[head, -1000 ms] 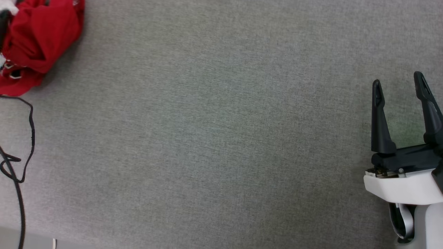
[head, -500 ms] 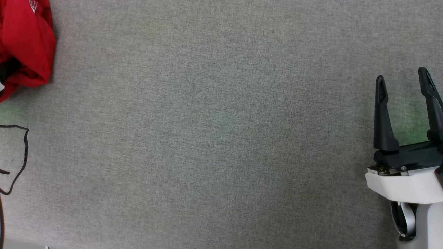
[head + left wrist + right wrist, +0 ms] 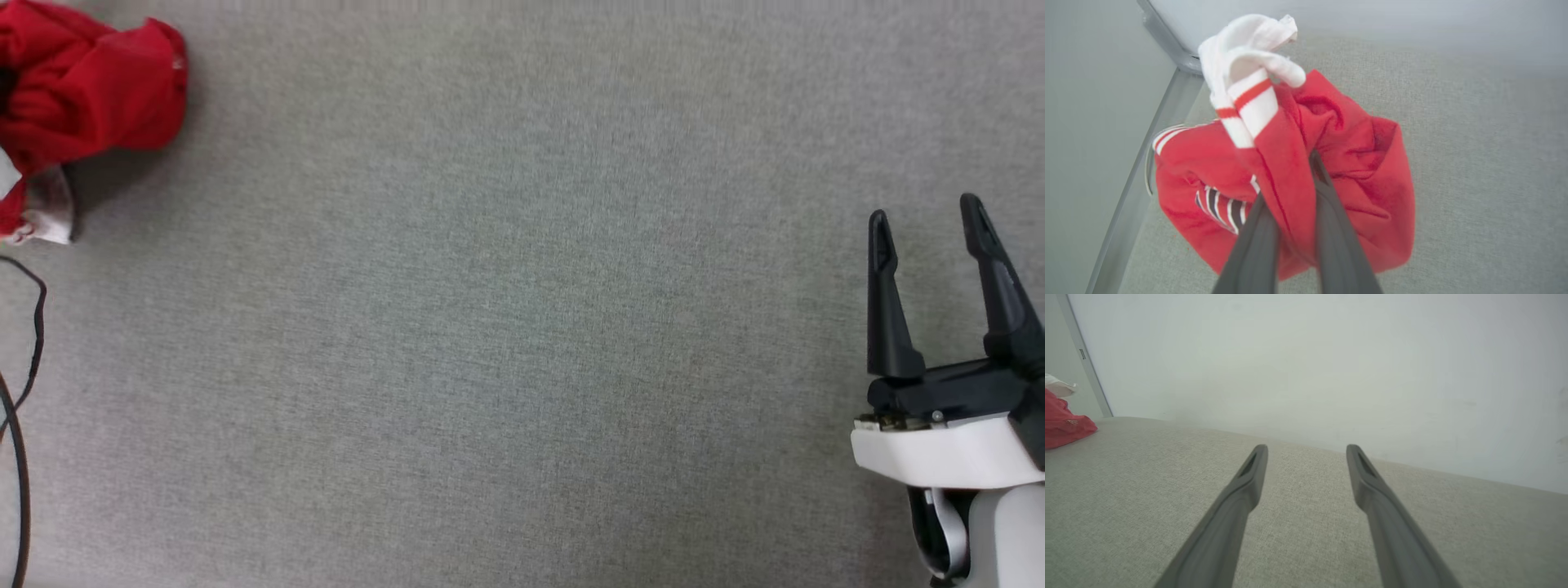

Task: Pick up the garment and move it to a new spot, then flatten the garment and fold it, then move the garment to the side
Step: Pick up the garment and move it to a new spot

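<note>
Left fingers (image 3: pixel 1255 249) pinching thin fold of bunched garment (image 3: pixel 1363 171) near left edge of table (image 3: pixel 522 327); right fingers (image 3: pixel 888 327) hanging spread, empty. Risk: fold slipping out during carry, loose white sleeve (image 3: pixel 1249 53) catching on black cable (image 3: pixel 38 335).

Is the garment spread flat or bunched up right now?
Bunched up. The garment is a crumpled red wad, one white sleeve poking up, with a fold pinched in the left end effector.
</note>
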You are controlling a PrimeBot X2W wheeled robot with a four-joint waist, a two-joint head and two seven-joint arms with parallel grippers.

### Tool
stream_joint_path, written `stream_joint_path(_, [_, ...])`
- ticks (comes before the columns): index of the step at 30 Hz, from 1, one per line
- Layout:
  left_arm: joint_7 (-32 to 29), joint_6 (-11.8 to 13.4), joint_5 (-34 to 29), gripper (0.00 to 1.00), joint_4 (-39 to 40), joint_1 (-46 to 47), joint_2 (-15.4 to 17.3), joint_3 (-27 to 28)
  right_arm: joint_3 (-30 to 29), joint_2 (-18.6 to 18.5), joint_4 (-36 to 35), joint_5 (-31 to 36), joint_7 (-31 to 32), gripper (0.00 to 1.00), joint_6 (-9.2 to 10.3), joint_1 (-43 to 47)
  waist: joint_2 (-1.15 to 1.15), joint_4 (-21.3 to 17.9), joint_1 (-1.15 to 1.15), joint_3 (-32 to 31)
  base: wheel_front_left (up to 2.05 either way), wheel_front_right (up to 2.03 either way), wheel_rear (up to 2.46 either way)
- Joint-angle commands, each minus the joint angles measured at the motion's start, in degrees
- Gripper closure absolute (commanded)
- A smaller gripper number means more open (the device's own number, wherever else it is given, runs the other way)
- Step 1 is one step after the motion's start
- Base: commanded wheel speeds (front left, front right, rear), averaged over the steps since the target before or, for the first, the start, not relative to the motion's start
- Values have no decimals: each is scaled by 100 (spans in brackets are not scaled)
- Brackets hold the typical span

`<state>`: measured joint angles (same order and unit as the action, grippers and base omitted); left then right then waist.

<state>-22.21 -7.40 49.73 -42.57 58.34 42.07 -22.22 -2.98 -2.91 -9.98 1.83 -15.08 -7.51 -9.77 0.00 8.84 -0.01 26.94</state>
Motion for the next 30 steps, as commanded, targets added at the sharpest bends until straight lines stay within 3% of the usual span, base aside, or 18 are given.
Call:
stream_joint_path(1, [66,-5,-12,100,71,107,24,-68,9,5,32,-59,-14,0,4,95,0,-3,1,-254,0,0,0])
stream_joint_path(6, [289,-5,-82,100,616,342,61,-698,22,6,128,-196,-14,0,4,226,0,-71,1,-625,0,0,0])
stream_joint_path(15, [262,-6,-341,100,1933,399,-213,-1525,-54,6,191,-443,-14,0,4,394,0,-450,1,-1005,0,0,0])
stream_joint_path(23, [158,-5,-564,100,2701,419,-873,-2404,-65,6,202,-594,-14,0,4,379,0,-954,1,-1056,0,0,0])
stream_joint_path(30, [249,-5,-654,100,2855,522,-1652,-3567,-109,7,193,-762,-14,0,4,294,0,-1359,1,-905,0,0,0])
